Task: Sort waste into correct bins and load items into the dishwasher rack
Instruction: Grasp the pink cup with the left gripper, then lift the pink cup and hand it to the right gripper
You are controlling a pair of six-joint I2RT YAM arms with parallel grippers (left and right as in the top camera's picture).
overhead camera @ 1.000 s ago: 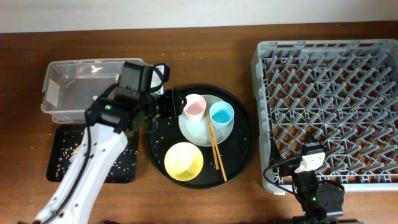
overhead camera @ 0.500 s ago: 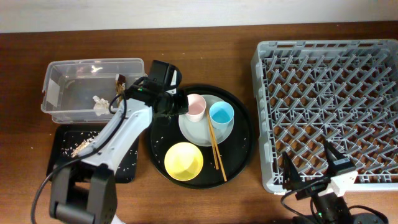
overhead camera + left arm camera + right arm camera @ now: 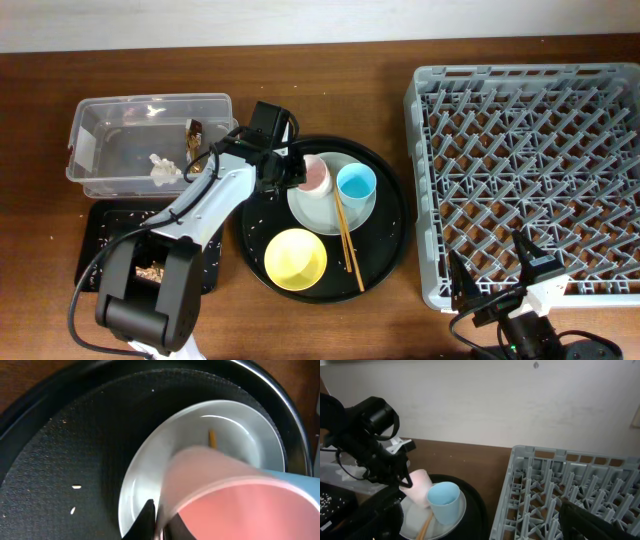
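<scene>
My left gripper [image 3: 296, 171] is shut on the rim of the pink cup [image 3: 316, 176], one finger outside the wall and one inside [image 3: 159, 522]. The cup leans on the pale plate [image 3: 320, 208] beside the blue cup [image 3: 356, 184]. Brown chopsticks [image 3: 347, 240] lie across the plate's edge. The yellow bowl [image 3: 295, 258] sits to the left of them. My right gripper [image 3: 492, 275] is open and empty at the near left corner of the grey dishwasher rack [image 3: 530, 170]. The clear tub [image 3: 120, 140] holds the white tissue [image 3: 163, 167] and the brown wrapper [image 3: 193, 135].
The cups, plate and bowl all sit on a large round black tray [image 3: 390, 230]. The shallow black rectangular tray [image 3: 100, 240] in front of the tub holds rice-like scraps [image 3: 150, 272]. Loose grains lie on the round tray's left side.
My left gripper came down to the pink cup and closed on its rim. The right gripper pulled back towards the table's front edge with its fingers spread.
</scene>
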